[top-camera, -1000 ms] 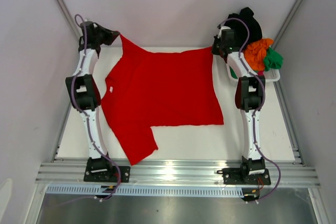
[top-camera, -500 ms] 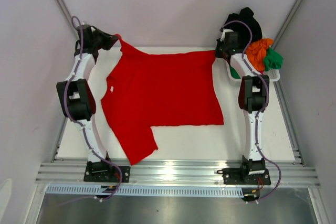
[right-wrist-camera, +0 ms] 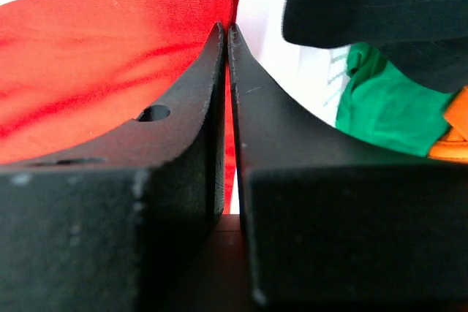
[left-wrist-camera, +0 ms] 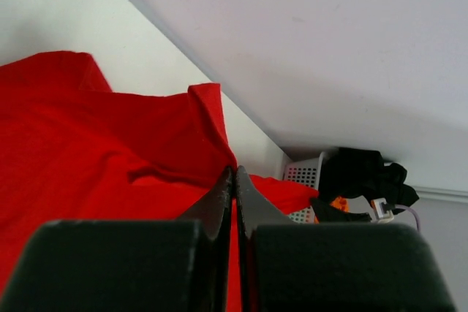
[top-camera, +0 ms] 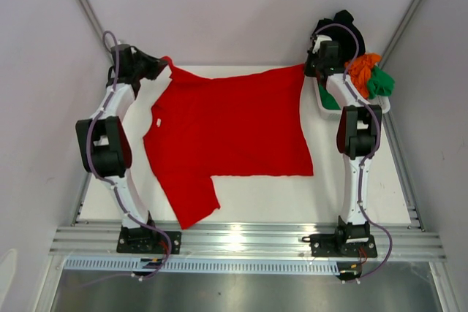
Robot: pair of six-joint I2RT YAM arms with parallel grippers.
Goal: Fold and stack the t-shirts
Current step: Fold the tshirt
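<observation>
While taut, red t-shirt [top-camera: 234, 126] between both hands [top-camera: 165, 63] [top-camera: 306, 69]

no legible text, labels, brands, numbers, signs

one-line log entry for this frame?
left hand: shut on red shirt, far-left sleeve | right hand: shut on its far-right corner | other shirts: in basket

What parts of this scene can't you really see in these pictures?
1. Top view: the right arm covers part of the white basket, so the piled shirts cannot be counted.
2. Right wrist view: the right tool fills the lower half of the frame, hiding most of the red t-shirt.
3. Left wrist view: the left tool hides the cloth nearest it.
</observation>
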